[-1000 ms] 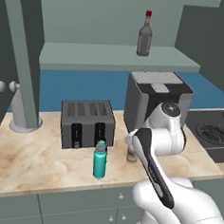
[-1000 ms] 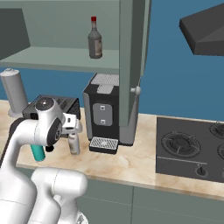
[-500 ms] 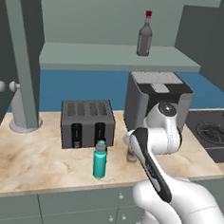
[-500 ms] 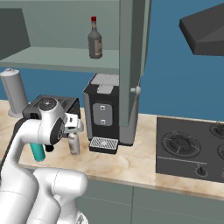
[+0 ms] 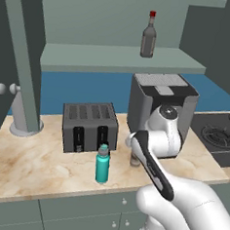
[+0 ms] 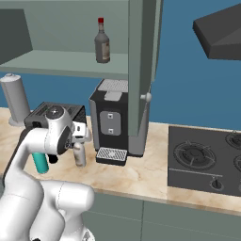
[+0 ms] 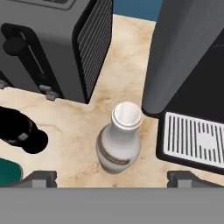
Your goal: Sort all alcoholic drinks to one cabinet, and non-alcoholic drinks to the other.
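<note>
Going left to right along the bench [image 5: 30, 166]: there's a grey canister [image 5: 23, 114] standing at the far left by the open cabinet door, then the toaster [image 5: 89, 126] near the middle. Right in front of the toaster stands the teal flask [image 5: 102, 164], upright, grey cap on top. In the hand view a small black bottle [image 7: 19, 130] sits at the left edge, just beside the flask's teal corner and in front of the toaster.

Next over is the cream bottle [image 7: 120, 141], upright on the bench in the gap between the toaster and the coffee machine [image 5: 159, 107], close to the machine's drip tray [image 7: 194, 138]. From the right base view it stands just left of that tray [image 6: 80, 153].

The end effector [image 7: 111, 177] hangs right above the cream bottle with its fingers spread wide, one tip on either side of the bottle and neither touching it. Nothing is held.

Up on the cabinet shelf [image 5: 116, 56] the grey bottle [image 5: 149, 38] with the red cap stands upright, above the coffee machine.

Farthest right is the stove [image 6: 207, 160], set into the bench, well apart from all the drinks.
</note>
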Available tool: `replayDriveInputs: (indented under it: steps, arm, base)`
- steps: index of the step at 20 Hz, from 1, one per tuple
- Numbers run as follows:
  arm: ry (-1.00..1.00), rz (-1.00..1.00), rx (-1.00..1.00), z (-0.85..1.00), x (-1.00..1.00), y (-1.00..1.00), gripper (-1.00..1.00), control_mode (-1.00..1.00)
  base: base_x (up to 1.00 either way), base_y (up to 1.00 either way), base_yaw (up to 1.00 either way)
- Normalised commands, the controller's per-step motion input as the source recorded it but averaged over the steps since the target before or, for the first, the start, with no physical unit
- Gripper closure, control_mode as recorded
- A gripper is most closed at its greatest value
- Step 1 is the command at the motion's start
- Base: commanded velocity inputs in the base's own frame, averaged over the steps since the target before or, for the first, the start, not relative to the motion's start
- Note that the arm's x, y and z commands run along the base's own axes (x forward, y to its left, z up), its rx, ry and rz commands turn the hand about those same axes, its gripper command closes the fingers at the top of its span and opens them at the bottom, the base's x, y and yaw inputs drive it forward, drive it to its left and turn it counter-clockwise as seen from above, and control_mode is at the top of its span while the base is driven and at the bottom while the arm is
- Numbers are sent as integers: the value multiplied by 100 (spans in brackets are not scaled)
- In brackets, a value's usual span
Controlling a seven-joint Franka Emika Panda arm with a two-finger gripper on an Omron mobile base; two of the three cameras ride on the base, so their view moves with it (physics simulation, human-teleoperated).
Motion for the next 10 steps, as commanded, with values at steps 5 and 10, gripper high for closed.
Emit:
replayDriveInputs:
  steps: [5,10]
  arm:
    - [0,0,0,-8,14,0,-100,-100]
    - [0,0,0,-10,14,0,-100,-100]
  base:
    - [0,0,0]
    - [0,0,0]
